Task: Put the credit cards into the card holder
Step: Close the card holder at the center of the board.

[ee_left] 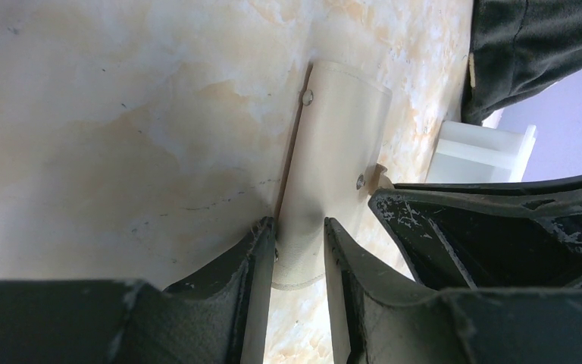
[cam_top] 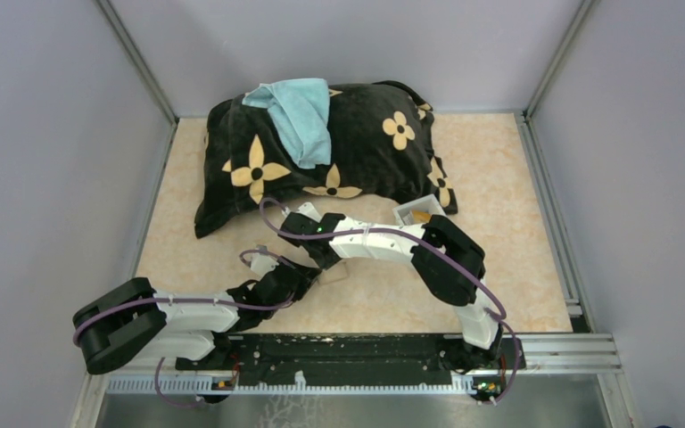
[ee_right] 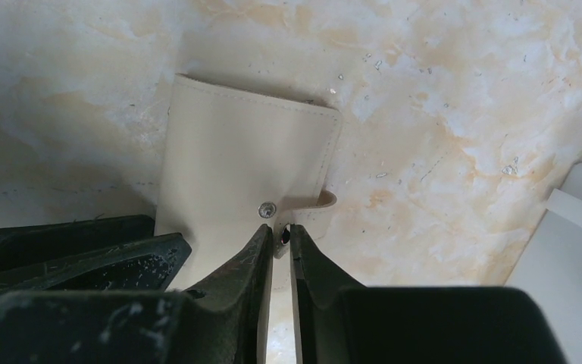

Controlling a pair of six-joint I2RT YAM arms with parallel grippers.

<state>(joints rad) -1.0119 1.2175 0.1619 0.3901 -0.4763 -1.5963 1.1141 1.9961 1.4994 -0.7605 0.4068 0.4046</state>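
Note:
The tan card holder (ee_left: 337, 144) lies folded on the marbled table, between the two arms (cam_top: 337, 272). My left gripper (ee_left: 300, 241) is shut on its near end, one finger on each side. My right gripper (ee_right: 279, 233) is shut on the little snap tab (ee_right: 314, 203) at the holder's edge (ee_right: 242, 152). The right arm's fingers (ee_left: 500, 227) show beside the holder in the left wrist view. A gold-yellow piece, seemingly one of the credit cards (cam_top: 421, 216), sits in the white tray (cam_top: 408, 212). No other card is visible.
A black pillow with yellow flowers (cam_top: 357, 152) fills the back of the table, with a teal cloth (cam_top: 301, 111) on top. The white tray (ee_left: 485, 152) stands just right of the holder, and its corner (ee_right: 576, 250) shows in the right wrist view. Grey walls enclose the table.

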